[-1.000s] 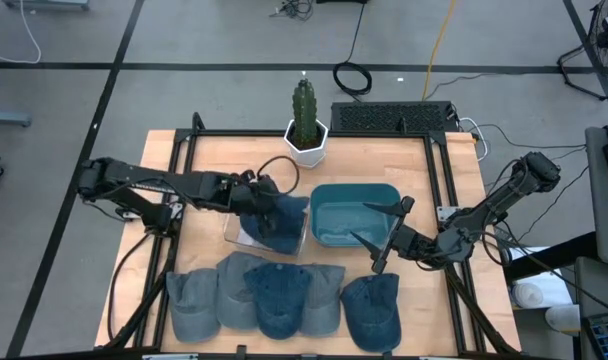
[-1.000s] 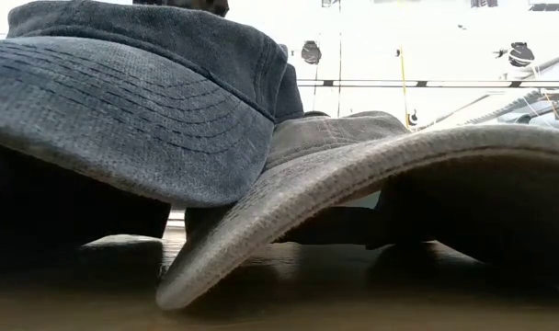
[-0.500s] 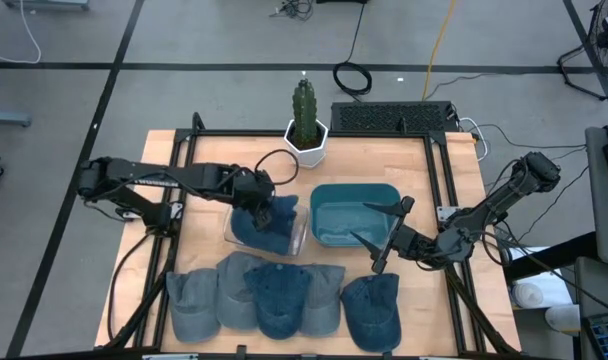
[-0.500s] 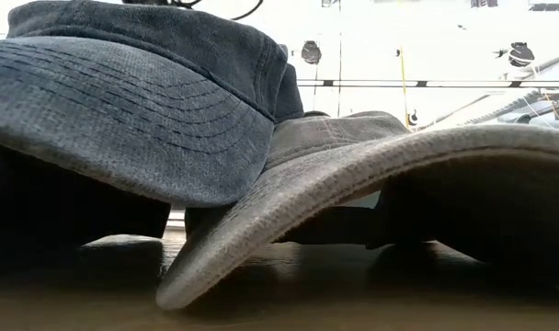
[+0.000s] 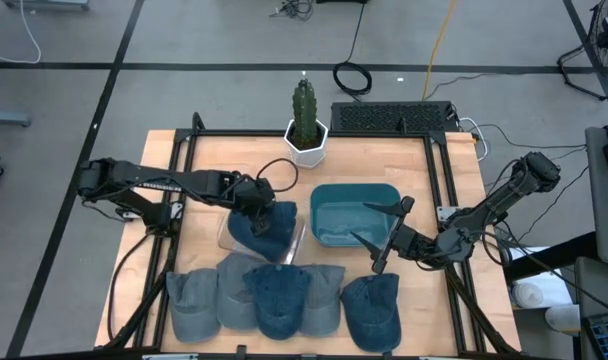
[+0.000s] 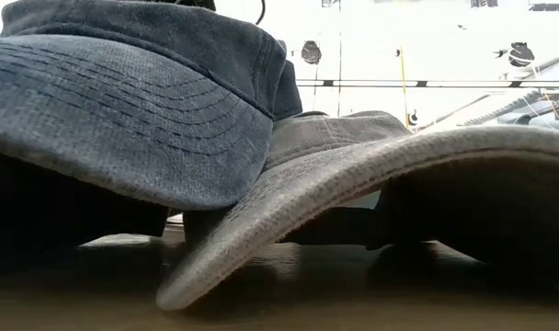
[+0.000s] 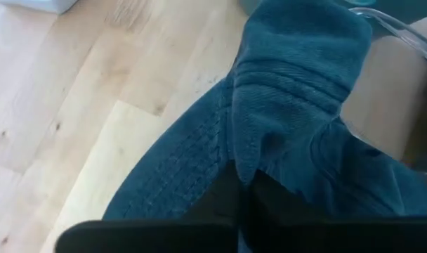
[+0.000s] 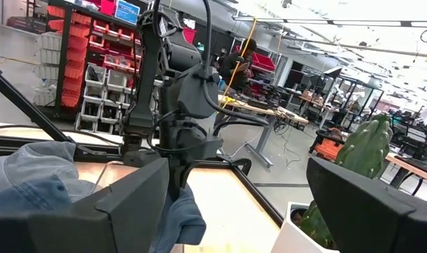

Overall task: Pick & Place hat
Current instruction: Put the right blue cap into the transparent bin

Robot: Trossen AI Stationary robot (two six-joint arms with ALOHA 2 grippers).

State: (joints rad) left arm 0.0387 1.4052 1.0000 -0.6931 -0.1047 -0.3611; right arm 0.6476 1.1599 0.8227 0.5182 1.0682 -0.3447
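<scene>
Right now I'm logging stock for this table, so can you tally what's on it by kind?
Hats: 6 — five in the front row, one dark blue hat held by the left gripper
Clear bin: 1
Teal bin: 1
Potted cactus: 1
Total: 9

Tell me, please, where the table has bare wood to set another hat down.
Bare wood lies left of the clear tray, and on the table between the cactus pot and its left edge. The front edge is crowded with a row of hats.
</scene>
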